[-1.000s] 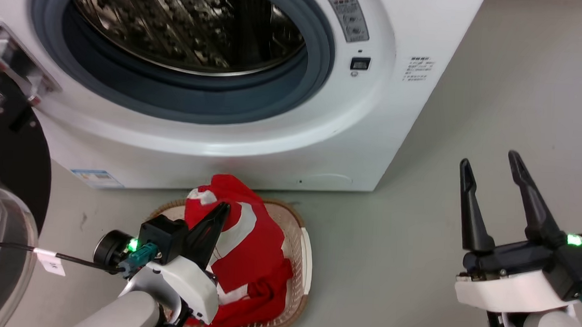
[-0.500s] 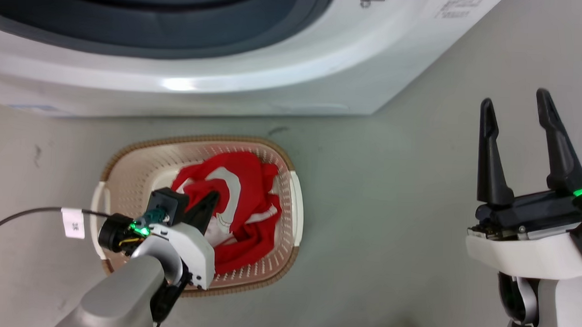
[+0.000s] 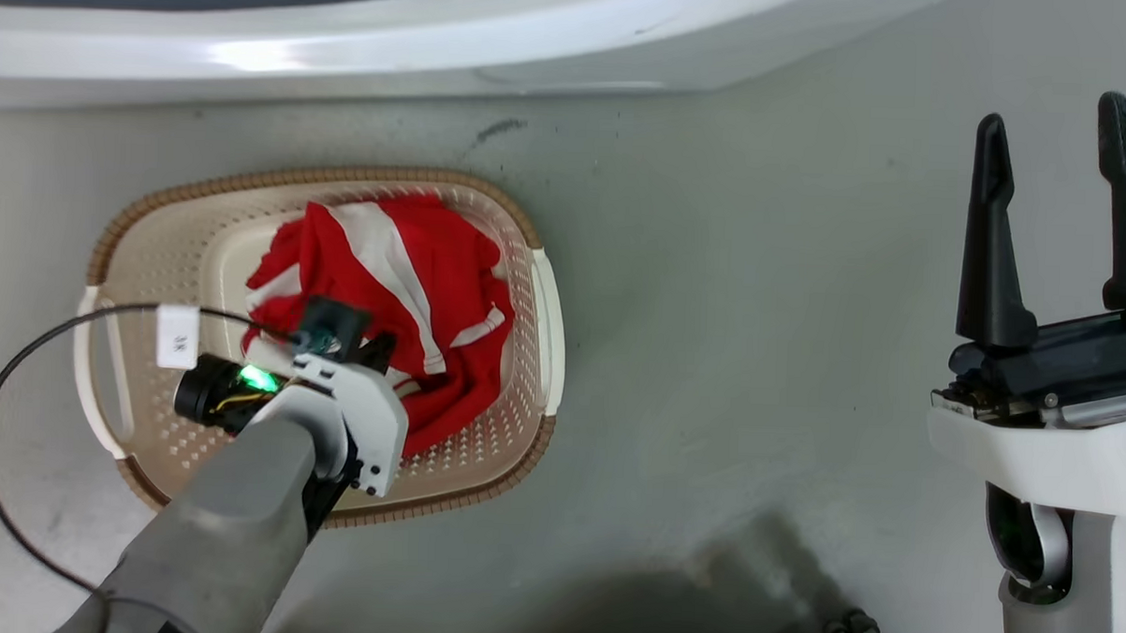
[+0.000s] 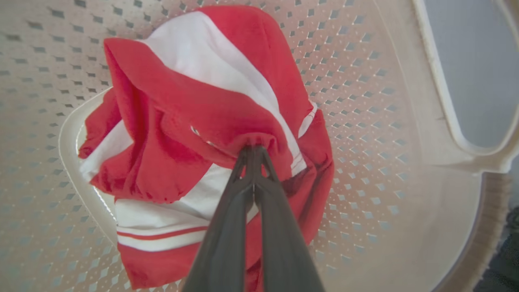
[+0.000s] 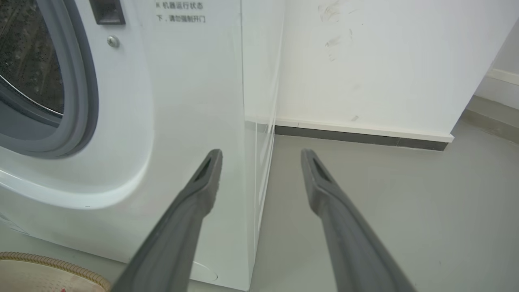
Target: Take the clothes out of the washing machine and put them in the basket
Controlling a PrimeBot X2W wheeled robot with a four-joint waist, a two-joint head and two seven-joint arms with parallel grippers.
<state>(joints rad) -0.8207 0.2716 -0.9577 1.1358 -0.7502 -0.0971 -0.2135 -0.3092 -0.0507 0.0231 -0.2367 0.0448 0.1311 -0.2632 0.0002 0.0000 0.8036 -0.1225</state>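
Left gripper (image 4: 253, 152) clamped tight on a fold of the clothes (image 4: 194, 105), one red-and-white heap lying in the single cream basket (image 3: 484, 445). Right gripper (image 3: 1052, 113) hangs spread and empty near the washing machine (image 5: 182, 101).

- Light is bright and even; a white glare lies on the washing machine (image 3: 254, 55).
- A soft dark shadow lies low on the floor (image 3: 758, 361).
- The fingers (image 5: 178, 235) of my right hand (image 5: 261, 153) look blurred near the lens.
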